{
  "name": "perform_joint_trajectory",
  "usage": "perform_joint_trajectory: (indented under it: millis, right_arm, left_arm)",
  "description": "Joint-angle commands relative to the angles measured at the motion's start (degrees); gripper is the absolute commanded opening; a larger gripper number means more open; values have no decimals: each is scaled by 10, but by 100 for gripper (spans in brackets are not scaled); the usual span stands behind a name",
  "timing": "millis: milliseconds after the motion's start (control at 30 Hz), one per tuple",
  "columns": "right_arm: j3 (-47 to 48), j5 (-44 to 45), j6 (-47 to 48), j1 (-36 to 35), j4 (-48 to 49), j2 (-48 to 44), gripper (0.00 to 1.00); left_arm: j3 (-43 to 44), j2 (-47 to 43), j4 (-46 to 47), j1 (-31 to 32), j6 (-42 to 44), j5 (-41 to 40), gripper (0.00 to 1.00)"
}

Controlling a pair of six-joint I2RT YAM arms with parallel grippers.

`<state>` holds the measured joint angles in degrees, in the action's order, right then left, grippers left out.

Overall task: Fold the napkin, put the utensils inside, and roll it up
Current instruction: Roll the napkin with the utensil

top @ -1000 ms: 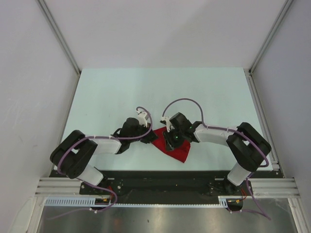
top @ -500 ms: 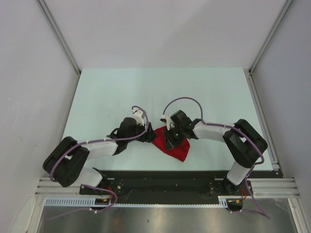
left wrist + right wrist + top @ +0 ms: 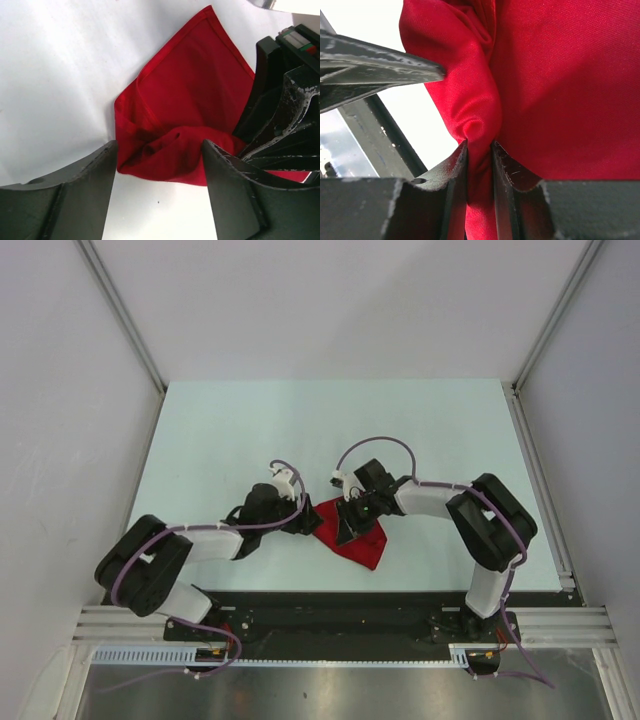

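Mid-fold | napkin (image 3: 358,542) bunched, lower centre of top view | right gripper (image 3: 479,150) clamped on a napkin fold | left gripper (image 3: 158,160) apart, straddling rumpled edge | spoon unseen; insertion and rolling apparently pending

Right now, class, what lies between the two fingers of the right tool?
A pinched fold of the napkin, gripped by the right tool; the right wrist view shows it.

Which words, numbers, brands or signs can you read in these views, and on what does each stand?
No readable text anywhere.
The napkin is plain red, with no print.
A small green-and-red patch on the right gripper, seen from the left wrist, is too blurred to show any characters.
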<state>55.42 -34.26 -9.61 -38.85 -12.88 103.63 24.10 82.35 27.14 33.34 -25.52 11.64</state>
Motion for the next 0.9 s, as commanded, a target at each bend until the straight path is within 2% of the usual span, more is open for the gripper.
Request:
perform_joint_trajectory:
  millis: [0,367,467,567,600,700,867]
  right_arm:
    - [-10,34,35,-2,-6,50,28]
    - [-9,18,41,2,-3,60,30]
    - [-8,18,41,2,-6,54,33]
    - [2,25,42,2,-21,32,48]
    - [12,31,47,3,-31,12,56]
    - [35,53,56,9,-72,-18,64]
    - [72,139,64,4,-118,-99,69]
  left_arm:
    - [1,20,56,-7,-5,17,70]
    - [-8,60,94,-15,-13,-8,58]
    - [-5,71,97,-14,-15,-7,50]
    - [-2,81,91,-14,-16,-6,36]
    - [-2,82,89,-14,-16,-5,33]
    - [-1,77,81,-14,-16,-5,28]
    - [11,73,57,-14,-9,8,25]
